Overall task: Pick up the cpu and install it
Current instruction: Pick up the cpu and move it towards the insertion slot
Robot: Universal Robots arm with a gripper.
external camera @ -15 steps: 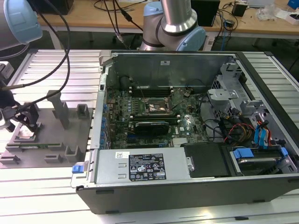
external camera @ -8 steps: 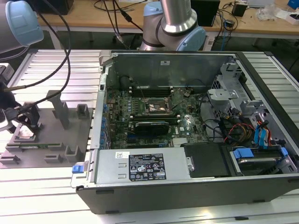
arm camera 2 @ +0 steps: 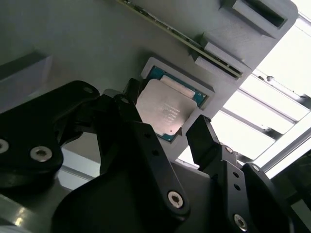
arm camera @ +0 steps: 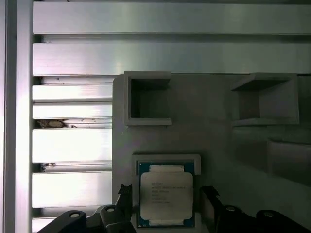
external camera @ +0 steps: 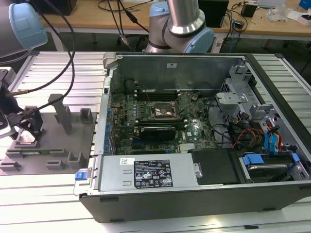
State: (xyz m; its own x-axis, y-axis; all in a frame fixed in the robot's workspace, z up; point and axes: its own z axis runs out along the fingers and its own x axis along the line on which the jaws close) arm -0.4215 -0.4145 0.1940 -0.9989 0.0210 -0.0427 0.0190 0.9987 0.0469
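Straddling the cpu (arm camera: 166, 201) in its gray holder (arm camera: 167, 158) — end effector (arm camera: 166, 194) spread, clear of both edges.

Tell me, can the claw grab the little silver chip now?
Probably yes. The open claw has a finger on each side of the cpu, and nothing covers it.

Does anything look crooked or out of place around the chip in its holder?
Nothing stands out. The chip lies flat and square in its recess on the grey holder, with the gripper open, one finger on each side.
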